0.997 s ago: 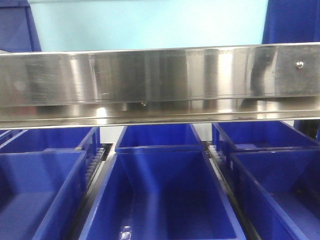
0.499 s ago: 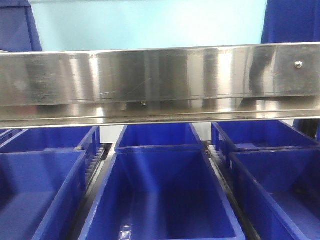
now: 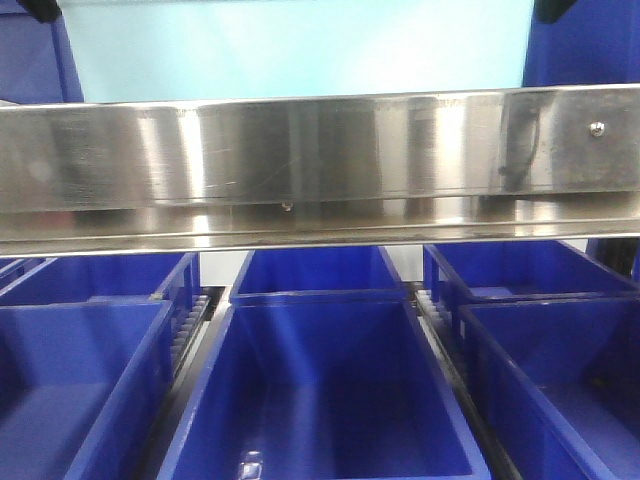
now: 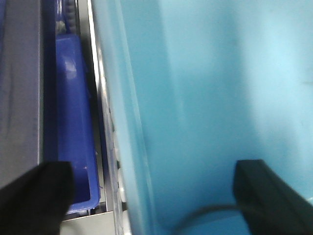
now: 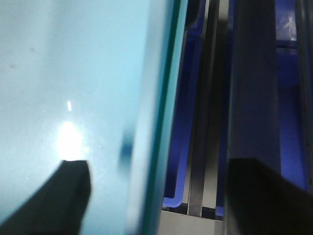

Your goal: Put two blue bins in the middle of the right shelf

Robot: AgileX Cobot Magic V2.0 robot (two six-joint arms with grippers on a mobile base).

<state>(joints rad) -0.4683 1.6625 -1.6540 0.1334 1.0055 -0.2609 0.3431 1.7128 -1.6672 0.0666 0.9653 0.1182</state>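
Note:
A pale blue bin [image 3: 300,50] sits on a shelf, behind its shiny steel front rail [image 3: 320,150]. I cannot tell whether it is one bin or two stacked. My left gripper [image 4: 151,196] is open and straddles the bin's left wall [image 4: 205,98], one finger inside and one outside. Over the bin's right wall [image 5: 98,73] my right gripper [image 5: 161,196] is open too. Neither pair of fingers touches the wall. In the front view only dark tips of the left gripper [image 3: 40,8] and the right gripper [image 3: 553,8] show at the top corners.
Dark royal-blue bins [image 3: 320,390] fill the level below the rail, in rows with roller tracks [image 3: 195,320] between them. More dark blue bins [image 3: 580,40] flank the pale bin on the same level. A small screw [image 3: 597,127] sits near the rail's right end.
Dark gripper tips have come into the top corners of the front view, where none showed before. The pale bin and the shelf look unmoved.

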